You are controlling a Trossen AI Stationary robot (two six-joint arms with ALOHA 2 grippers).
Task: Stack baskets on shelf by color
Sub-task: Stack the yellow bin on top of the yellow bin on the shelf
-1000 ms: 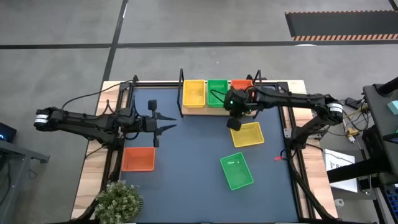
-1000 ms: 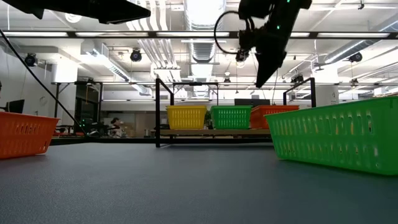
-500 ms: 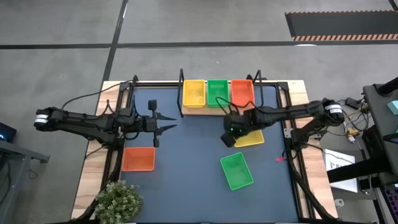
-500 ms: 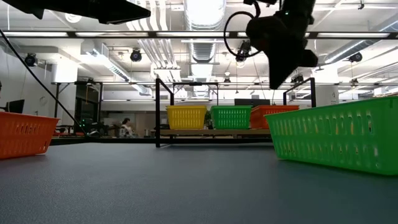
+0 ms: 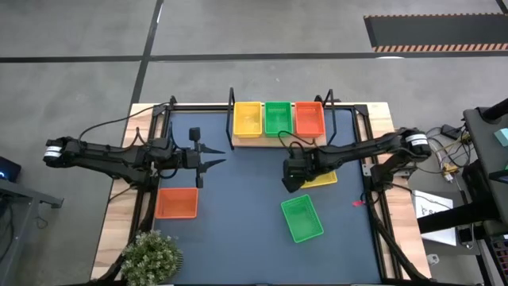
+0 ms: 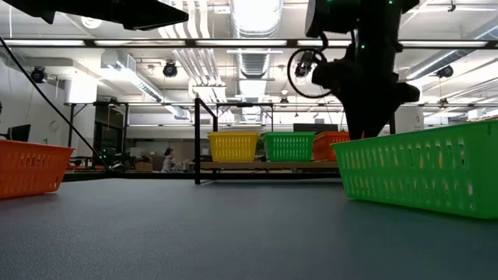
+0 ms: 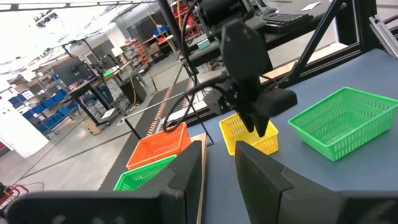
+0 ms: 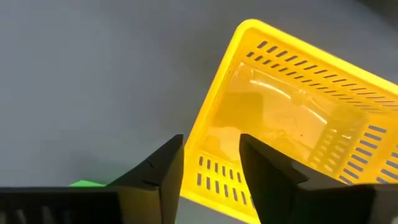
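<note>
Now right tool (image 8: 211, 163) over yellow basket (image 8: 292, 121)

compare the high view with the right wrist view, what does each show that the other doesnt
Only the high view shows the shelf with its yellow, green and red-orange baskets, the loose red-orange basket on the table, the waiting left gripper and a potted plant.

Only the right wrist view shows the right gripper with its fingers apart, poised over the near rim of the loose yellow basket.

Both show that yellow basket and the loose green basket, though the wrist view catches only a corner of the green one.
</note>
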